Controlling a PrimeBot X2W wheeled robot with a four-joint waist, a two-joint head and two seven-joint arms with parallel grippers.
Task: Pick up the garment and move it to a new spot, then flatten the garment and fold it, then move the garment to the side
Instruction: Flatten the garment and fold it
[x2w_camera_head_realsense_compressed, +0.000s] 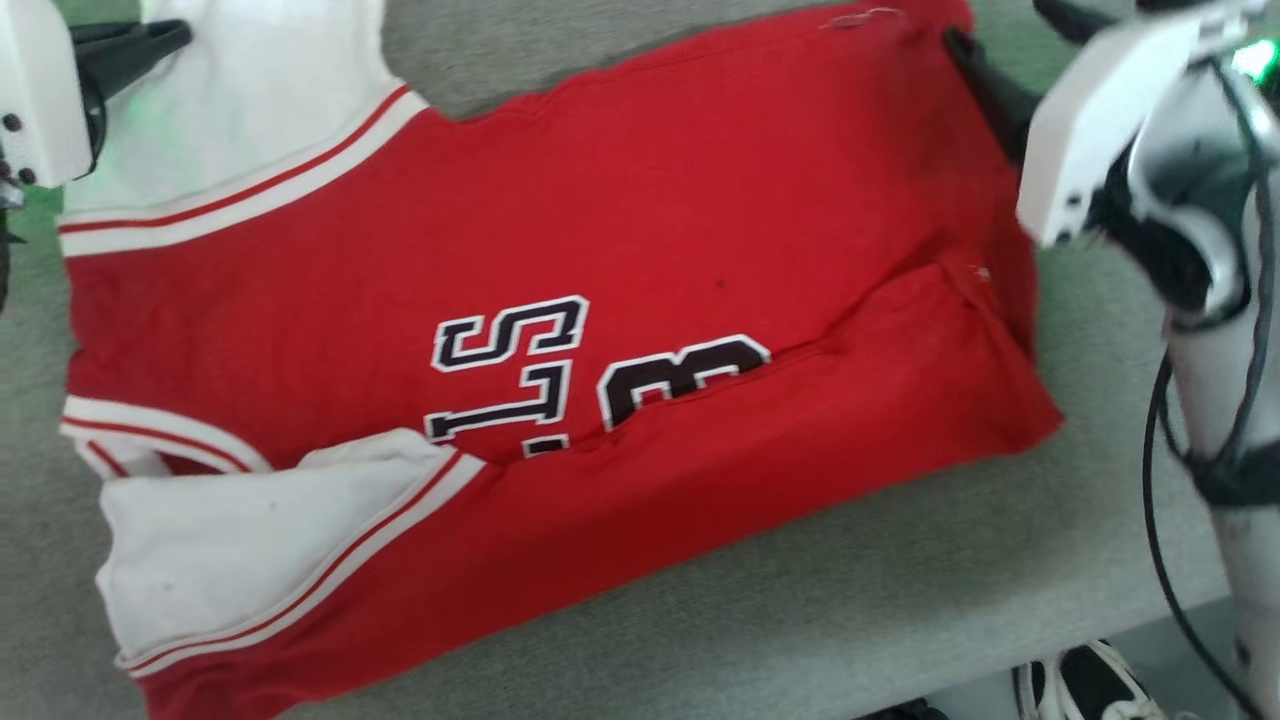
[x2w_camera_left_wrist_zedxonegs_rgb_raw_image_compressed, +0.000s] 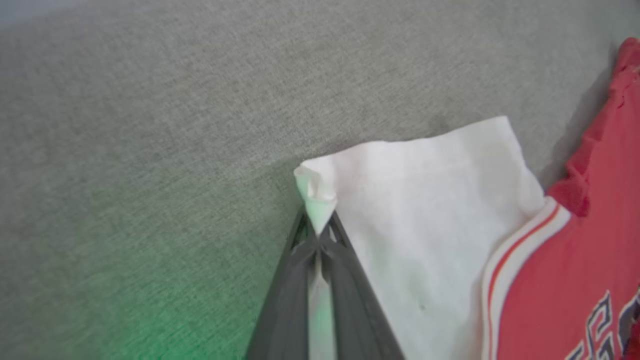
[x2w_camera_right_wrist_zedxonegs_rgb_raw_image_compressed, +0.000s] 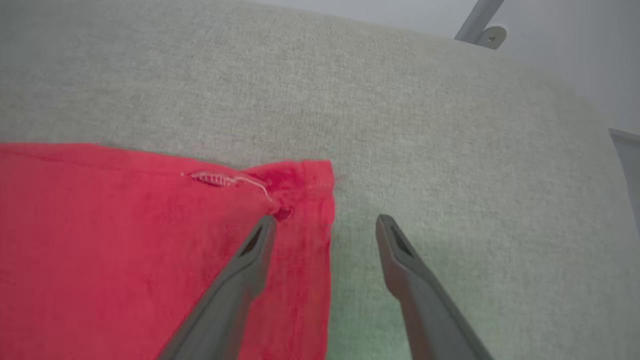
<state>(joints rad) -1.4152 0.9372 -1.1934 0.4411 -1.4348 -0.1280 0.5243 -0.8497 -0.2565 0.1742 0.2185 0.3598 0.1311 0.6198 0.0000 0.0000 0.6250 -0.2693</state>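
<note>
Red jersey shirt (x2w_camera_head_realsense_compressed: 700, 230), white sleeves: my left gripper (x2w_camera_left_wrist_zedxonegs_rgb_raw_image_compressed: 318, 234) pinches its far-left sleeve corner; my right gripper (x2w_camera_right_wrist_zedxonegs_rgb_raw_image_compressed: 325, 220) gapes wide at the hem.

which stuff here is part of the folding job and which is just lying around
Part of the job: garment; left gripper, shut on its white sleeve; right gripper, open at its red corner.
Just there: grey surface; black-and-white shoe.
</note>
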